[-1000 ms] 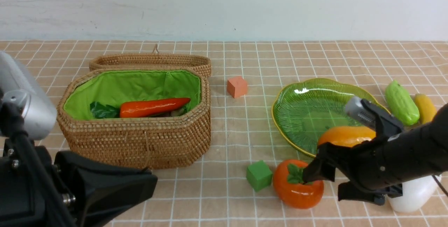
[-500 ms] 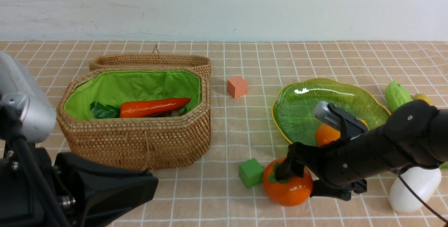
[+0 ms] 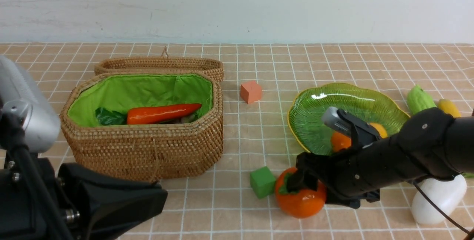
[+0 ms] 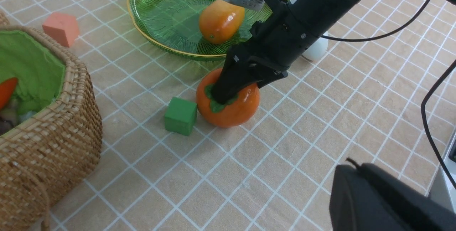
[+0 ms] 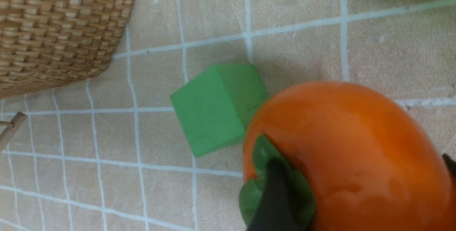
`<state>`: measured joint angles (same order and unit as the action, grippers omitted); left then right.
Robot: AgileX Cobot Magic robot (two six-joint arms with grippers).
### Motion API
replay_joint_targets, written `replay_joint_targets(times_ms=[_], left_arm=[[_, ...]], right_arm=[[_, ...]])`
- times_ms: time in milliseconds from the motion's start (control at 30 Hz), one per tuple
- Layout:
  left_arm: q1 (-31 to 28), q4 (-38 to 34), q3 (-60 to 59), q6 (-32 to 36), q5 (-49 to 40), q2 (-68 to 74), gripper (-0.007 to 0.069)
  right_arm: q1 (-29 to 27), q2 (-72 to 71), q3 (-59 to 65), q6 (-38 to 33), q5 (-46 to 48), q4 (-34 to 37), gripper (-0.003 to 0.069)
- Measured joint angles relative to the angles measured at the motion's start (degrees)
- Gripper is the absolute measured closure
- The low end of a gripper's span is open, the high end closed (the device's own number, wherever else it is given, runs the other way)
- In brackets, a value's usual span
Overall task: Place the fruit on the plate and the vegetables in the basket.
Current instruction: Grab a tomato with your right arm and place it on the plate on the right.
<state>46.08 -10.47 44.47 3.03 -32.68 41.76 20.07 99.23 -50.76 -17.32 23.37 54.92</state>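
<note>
The round orange persimmon (image 3: 301,203) with its green cap rests on the table in front of the green plate (image 3: 322,110). My right gripper (image 3: 314,192) is shut on it: one finger (image 5: 274,191) presses on the cap and the other touches the far side. The orange-yellow mango (image 3: 340,140) lies on the plate. The banana (image 3: 449,107) and cucumber (image 3: 420,99) lie to the right of the plate, and the white radish (image 3: 439,199) stands at the front right. The carrot (image 3: 163,113) lies in the wicker basket (image 3: 148,151). My left gripper (image 3: 148,199) hangs shut and empty at the front left.
A green cube (image 3: 262,182) touches the persimmon's left side. A salmon-pink cube (image 3: 250,91) sits between basket and plate. The basket's lid (image 3: 159,64) lies open behind it. My right arm's cable (image 3: 437,210) runs past the radish.
My right gripper slid left over the persimmon, pushing it and the green cube left, and its jaws narrowed onto the fruit. The left arm stayed still.
</note>
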Motion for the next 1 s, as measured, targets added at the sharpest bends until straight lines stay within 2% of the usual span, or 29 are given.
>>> replay_joint_targets(times_ms=[333,467,533,633,800,933,1000], left_arm=[[0.00,-0.46,0.00,1.44,0.42,0.00,0.0638],[0.00,-0.60,0.00,2.34,3.06,0.00,0.0638],[0.00,-0.67,0.00,3.01,4.46,-0.11,0.0638],[0.00,-0.67,0.00,3.04,4.92,-0.11,0.0638],[0.00,-0.67,0.00,3.04,4.92,-0.11,0.0638],[0.00,-0.69,0.00,3.04,4.78,-0.11,0.0638],[0.00,-0.74,0.00,3.04,4.67,-0.11,0.0638]], right_arm=[[-0.05,-7.02,-1.15,-3.10,7.96,-3.65,0.0143],[-2.21,-11.27,-4.47,-3.10,3.38,-8.15,0.0143],[-5.20,-9.61,-6.60,-3.65,-4.95,-11.02,0.0143],[-7.59,-4.90,-9.01,-5.04,-10.64,-12.47,0.0143],[-8.62,4.43,-15.55,-6.53,-12.07,-12.82,0.0139],[-8.62,6.98,-18.41,-6.55,-12.27,-13.10,0.0017],[-8.78,6.73,-18.72,-6.55,-12.39,-13.42,-0.0010]])
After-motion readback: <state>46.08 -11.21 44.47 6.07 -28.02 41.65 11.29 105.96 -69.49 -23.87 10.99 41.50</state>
